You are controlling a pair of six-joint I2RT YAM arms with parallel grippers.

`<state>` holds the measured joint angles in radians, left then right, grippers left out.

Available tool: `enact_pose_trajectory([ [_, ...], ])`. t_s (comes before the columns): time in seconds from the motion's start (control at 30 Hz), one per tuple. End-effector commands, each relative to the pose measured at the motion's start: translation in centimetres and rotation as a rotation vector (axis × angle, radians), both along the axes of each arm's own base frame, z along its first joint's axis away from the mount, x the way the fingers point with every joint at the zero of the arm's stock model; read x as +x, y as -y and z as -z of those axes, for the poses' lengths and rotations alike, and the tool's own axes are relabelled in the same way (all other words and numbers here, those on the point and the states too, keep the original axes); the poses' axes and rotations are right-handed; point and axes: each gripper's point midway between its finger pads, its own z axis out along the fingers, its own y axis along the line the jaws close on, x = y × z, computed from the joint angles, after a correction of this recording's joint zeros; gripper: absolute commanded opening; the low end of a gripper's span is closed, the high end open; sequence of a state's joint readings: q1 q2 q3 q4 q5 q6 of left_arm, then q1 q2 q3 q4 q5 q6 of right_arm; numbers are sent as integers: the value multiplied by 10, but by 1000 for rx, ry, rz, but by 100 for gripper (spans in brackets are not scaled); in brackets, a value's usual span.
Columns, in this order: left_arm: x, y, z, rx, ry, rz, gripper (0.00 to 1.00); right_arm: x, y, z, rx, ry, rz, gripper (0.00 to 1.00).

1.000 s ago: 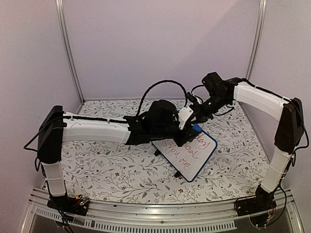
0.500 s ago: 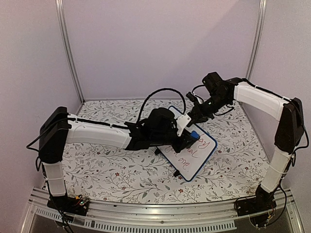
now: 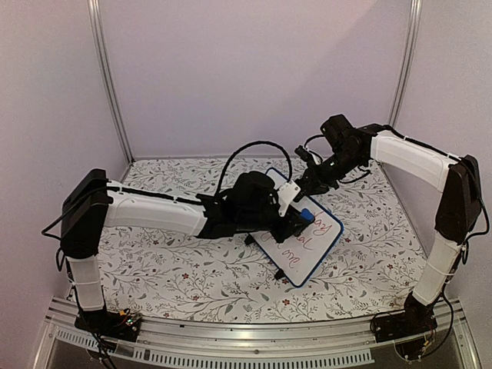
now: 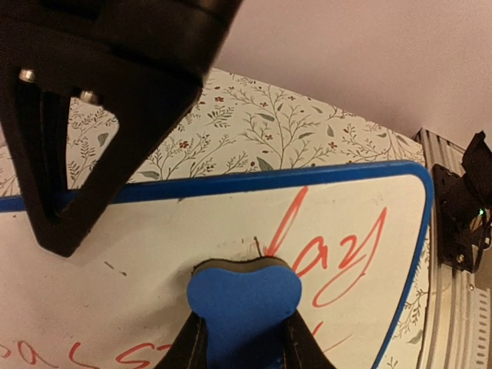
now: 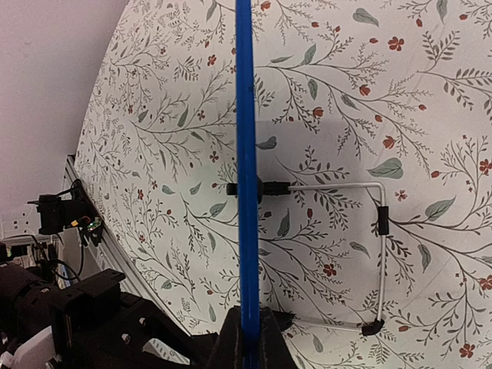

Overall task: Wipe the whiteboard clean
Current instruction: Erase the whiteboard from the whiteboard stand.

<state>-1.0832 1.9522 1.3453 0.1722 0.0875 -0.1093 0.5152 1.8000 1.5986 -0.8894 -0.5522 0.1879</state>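
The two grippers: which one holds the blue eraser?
The left gripper: it is shut on the blue eraser, pressed to the whiteboard beside the red writing. The right gripper instead pinches the whiteboard's blue edge.

White whiteboard (image 3: 321, 240) framed blue, red writing (image 4: 286, 221), blue eraser (image 4: 242, 298), leafy-floral table (image 3: 177, 270)

The left gripper (image 4: 243, 342) is pinching a blue eraser (image 4: 242, 300) from both sides at the bottom edge, the eraser's rounded end pressing against the whiteboard (image 4: 138, 231); red handwriting (image 4: 330, 250) is sitting just right of the eraser, with more showing at lower left; the board's blue frame is crossing a floral table cover (image 4: 261, 131); a metal rail (image 4: 453, 323) carrying a black fitting (image 4: 461, 204) is showing at far right.
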Motion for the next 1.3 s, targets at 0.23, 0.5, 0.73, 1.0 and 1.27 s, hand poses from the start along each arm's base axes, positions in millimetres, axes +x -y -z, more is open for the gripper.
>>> enact_pose_trajectory([
  [0.23, 5, 3, -2, -26, -30, 11, 0, 2, -7, -4, 37, 10, 15, 0],
  [0.5, -1, -17, 32, 35, -87, -25, 0, 2, -7, -4, 38, 10, 20, 0],
  [0.73, 0, -26, 45, 62, -88, -45, 0, 1, -6, -4, 38, 5, 23, 0],
  [1.0, 16, -12, 11, 7, -22, -57, 0, -1, -7, -4, 44, 3, 23, 0],
  [1.27, 23, -3, -9, -24, 21, -59, 0, -1, -7, -9, 52, 11, 29, 0],
])
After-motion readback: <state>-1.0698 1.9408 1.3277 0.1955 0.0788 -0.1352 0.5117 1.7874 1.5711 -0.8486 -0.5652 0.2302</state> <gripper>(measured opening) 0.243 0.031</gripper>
